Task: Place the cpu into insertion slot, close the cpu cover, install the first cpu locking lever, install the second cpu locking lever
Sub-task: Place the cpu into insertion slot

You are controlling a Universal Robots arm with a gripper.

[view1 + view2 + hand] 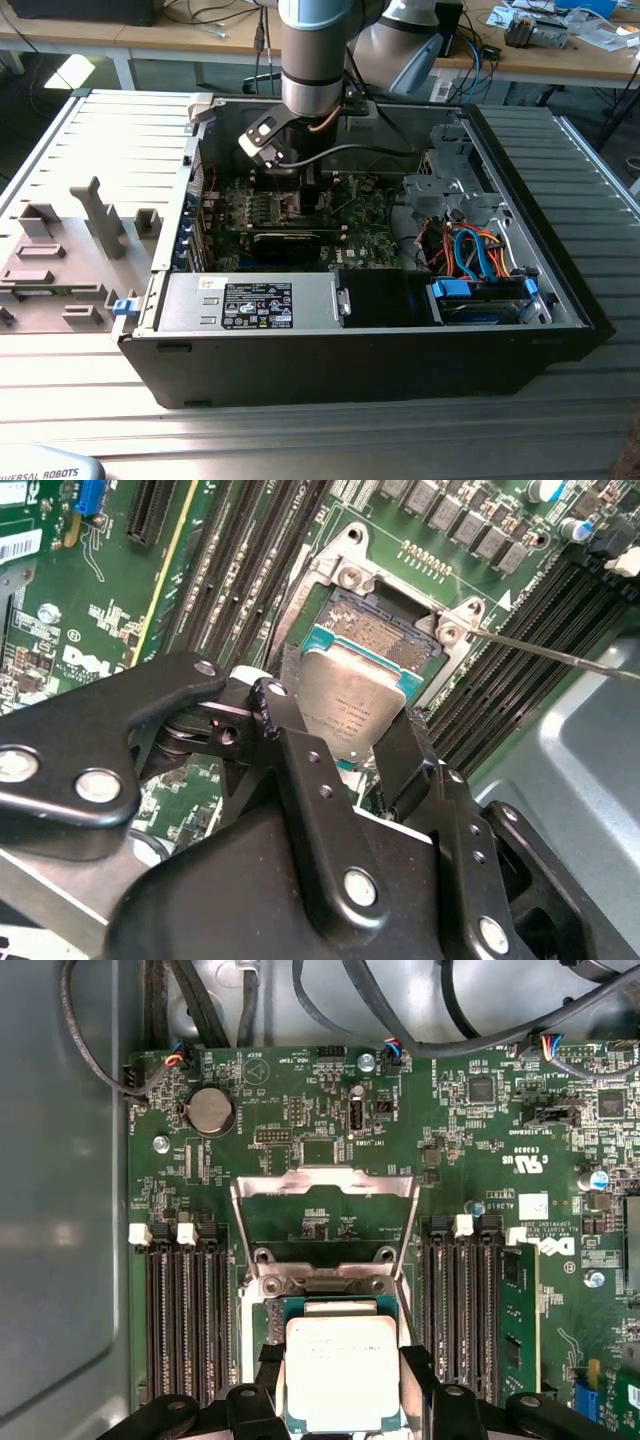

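Tool (340, 1360) clamped on cpu (340, 1380) at insertion slot (380, 630); arm (315, 60) vert., down inside PC case (350, 370).

One edge of the cpu (350, 705) behind the black fingers (300, 780), most of the insertion slot (385, 630) beneath it

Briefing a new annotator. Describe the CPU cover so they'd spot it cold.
On the green circuit board, find the grey square chip held by the gripper between two banks of long black slots. Just beyond it, toward the round coin battery, lies a thin silvery metal frame, swung open. It alone has a big window with green board showing through.
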